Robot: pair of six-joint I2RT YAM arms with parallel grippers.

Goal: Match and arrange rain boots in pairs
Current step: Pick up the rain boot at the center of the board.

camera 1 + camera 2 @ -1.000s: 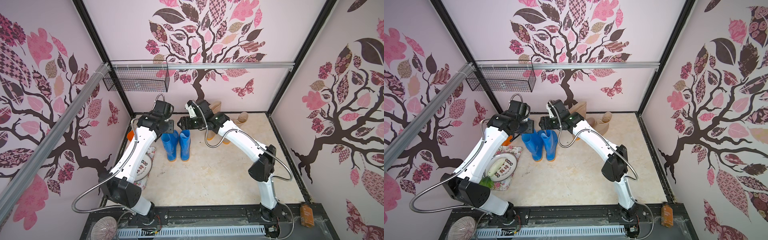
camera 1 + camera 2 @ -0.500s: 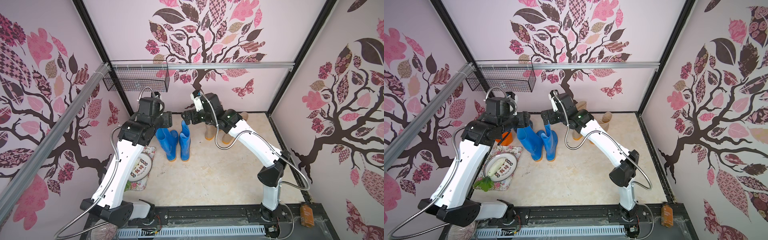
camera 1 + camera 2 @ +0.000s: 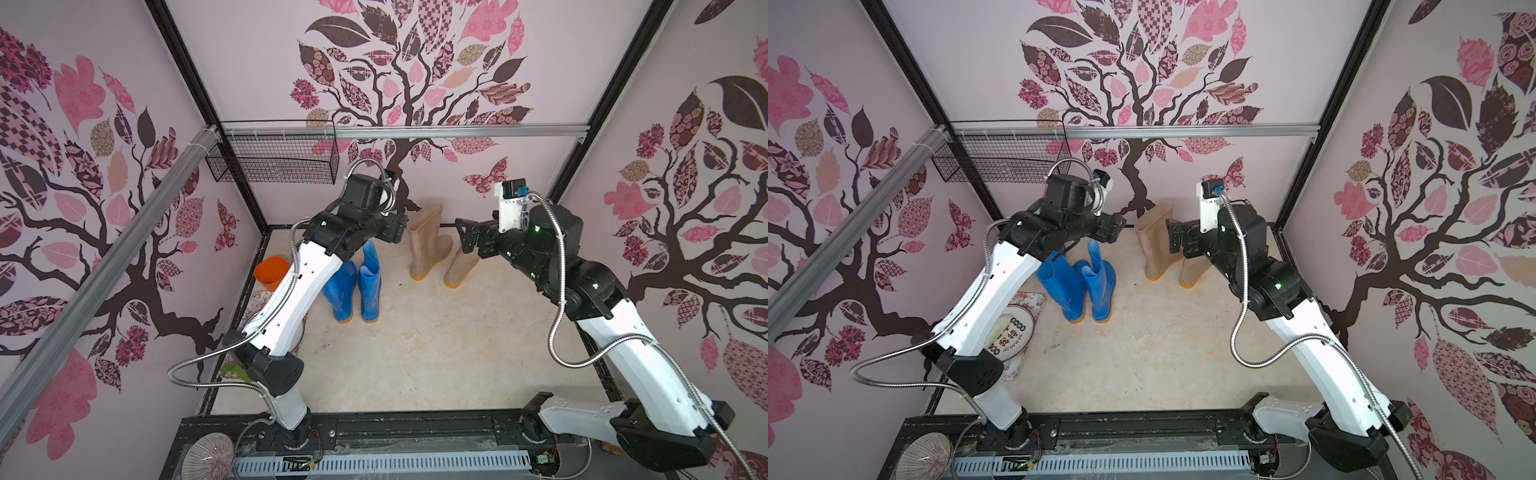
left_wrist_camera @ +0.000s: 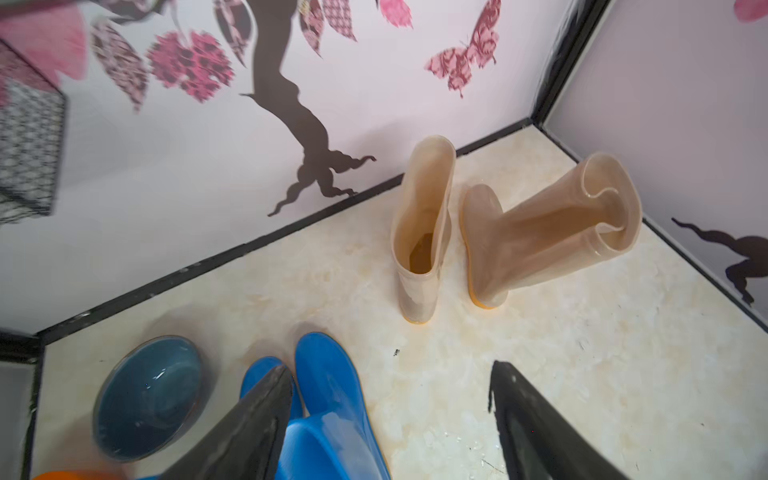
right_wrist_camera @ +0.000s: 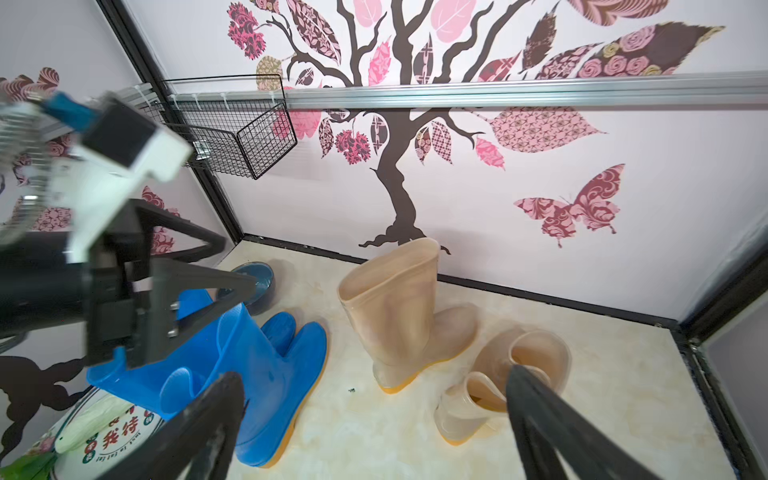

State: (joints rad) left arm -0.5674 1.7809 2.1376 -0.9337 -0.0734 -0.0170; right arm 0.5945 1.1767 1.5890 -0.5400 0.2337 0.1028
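Two blue rain boots (image 3: 355, 291) (image 3: 1084, 286) stand side by side left of the floor's middle. A beige rain boot (image 3: 424, 241) (image 4: 424, 232) stands upright near the back wall. The second beige boot (image 4: 540, 237) (image 5: 498, 386) leans beside it with its shaft top folded. My left gripper (image 3: 395, 228) (image 4: 390, 370) hangs open above and behind the blue pair, holding nothing. My right gripper (image 3: 461, 239) (image 5: 374, 374) is open and empty above the leaning beige boot, which it partly hides in both top views.
An orange cup (image 3: 271, 272) stands by the left wall. A grey-blue bowl (image 4: 149, 399) sits behind the blue boots. A printed plate (image 3: 1013, 332) lies on a floral mat at the left. A wire basket (image 3: 274, 160) hangs from the back rail.
Both arms rose from the blue boots' tops and drew apart. The right gripper swung right to the beige boots. Both jaws opened wider. The blue boots stay standing together.
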